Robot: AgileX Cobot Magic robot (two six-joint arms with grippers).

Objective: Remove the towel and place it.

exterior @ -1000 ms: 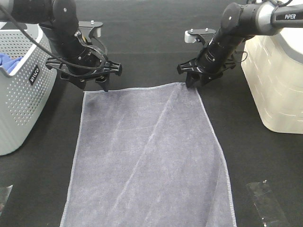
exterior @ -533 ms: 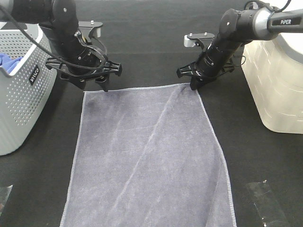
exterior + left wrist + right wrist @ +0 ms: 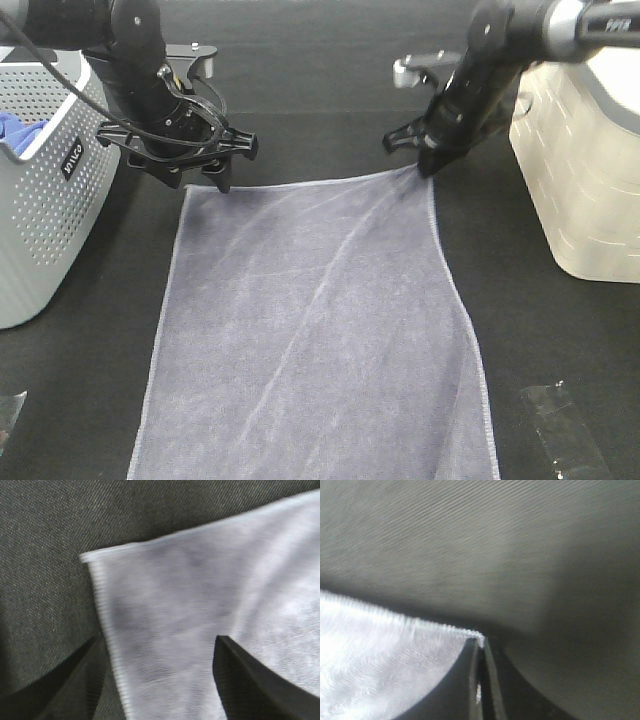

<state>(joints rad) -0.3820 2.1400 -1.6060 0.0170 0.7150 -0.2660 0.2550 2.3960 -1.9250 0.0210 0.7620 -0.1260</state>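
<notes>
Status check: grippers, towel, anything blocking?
Left gripper open, straddling far-left corner of towel. Right gripper shut on far-right corner. Rest of towel flat on table. Grey basket and white bin stand apart at the sides.

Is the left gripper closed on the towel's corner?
No, the left gripper is wide open, the towel corner lying between its jaws.

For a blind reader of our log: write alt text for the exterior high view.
A grey towel lies spread on a black table, its far right corner pinched by the right gripper. The left gripper hangs open over the far left corner. A grey basket stands at the left edge, a cream bin at the right.
</notes>
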